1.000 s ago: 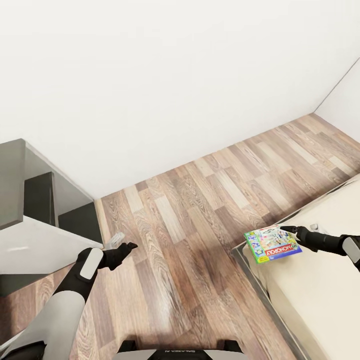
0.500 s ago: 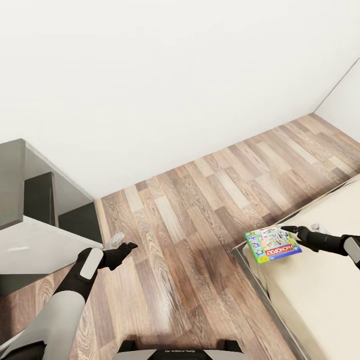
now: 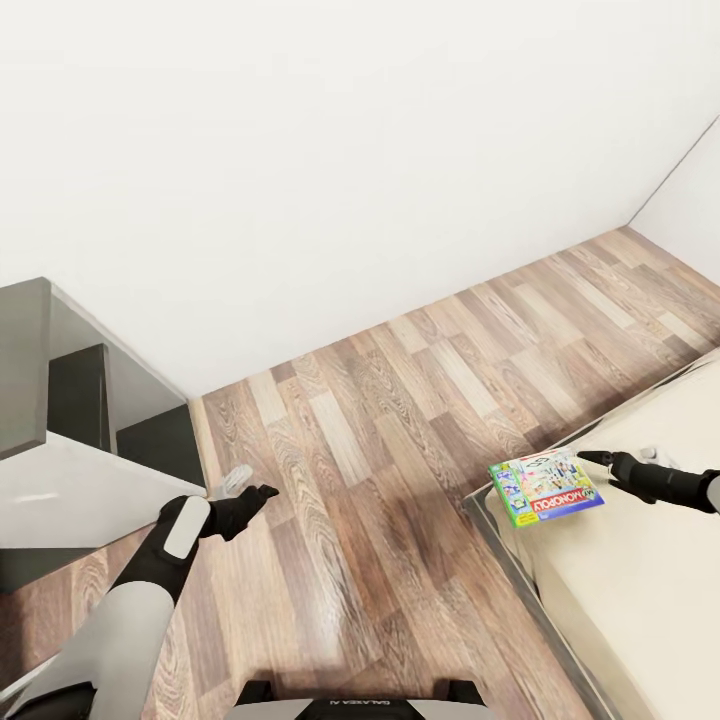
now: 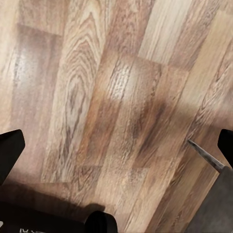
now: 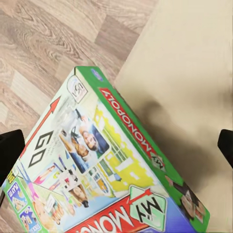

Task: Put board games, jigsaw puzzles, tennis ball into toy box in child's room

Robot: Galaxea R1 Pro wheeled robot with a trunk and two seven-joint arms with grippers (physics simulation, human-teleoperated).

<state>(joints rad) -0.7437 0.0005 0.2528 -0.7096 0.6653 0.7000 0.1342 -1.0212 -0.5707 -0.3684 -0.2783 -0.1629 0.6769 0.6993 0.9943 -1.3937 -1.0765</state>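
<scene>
A wood-plank floor (image 3: 400, 420) spreads below a white wall (image 3: 300, 150). The beige bed (image 3: 640, 560) sits at four o'clock, the grey table (image 3: 60, 480) at nine. A green-edged board game (image 3: 545, 487) lies on the bed's corner. The right gripper (image 3: 592, 458) hovers just beside it, fingers wide apart, empty. The left gripper (image 3: 250, 484) hangs open over the floor

board game (image 5: 107, 165) lid reads "MY MONOPOLY", "GO"
</scene>
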